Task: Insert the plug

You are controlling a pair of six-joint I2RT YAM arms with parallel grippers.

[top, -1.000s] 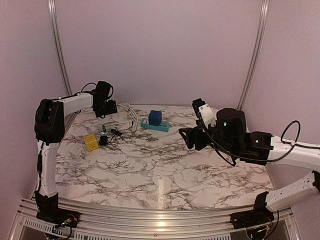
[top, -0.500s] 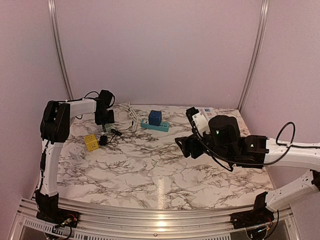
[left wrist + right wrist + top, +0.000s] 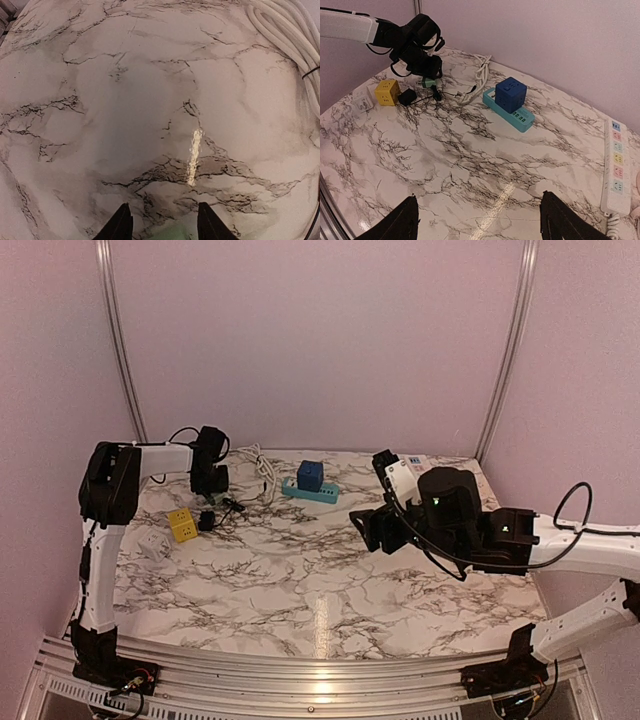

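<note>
- Where the left gripper (image 3: 210,486) hangs low at the far left of the marble table (image 3: 330,585), a small green piece (image 3: 427,82) sits directly under its tip.
- In the left wrist view the two fingers (image 3: 121,225) stand partly apart with a blurred green patch between them at the bottom edge. Whether they touch or grip it cannot be told.
- The black plug (image 3: 206,521) lies on the table just beside the yellow socket cube (image 3: 181,525). It is near the left gripper but outside its fingers.
- A white socket cube (image 3: 152,546) lies near the yellow one, on the side toward the arm bases.
- A coiled white cable (image 3: 262,468) lies between the left gripper and the blue socket cube (image 3: 310,475), which sits on a teal power strip (image 3: 322,494).
- The right gripper (image 3: 375,525) hovers above the middle-right of the table with its fingers spread wide and nothing between them.
- The right wrist view shows a white power strip (image 3: 616,167) with coloured sockets at the right edge. From the top camera the right arm covers most of it.
- The left wrist view takes in marble and the edge of the cable coil.
</note>
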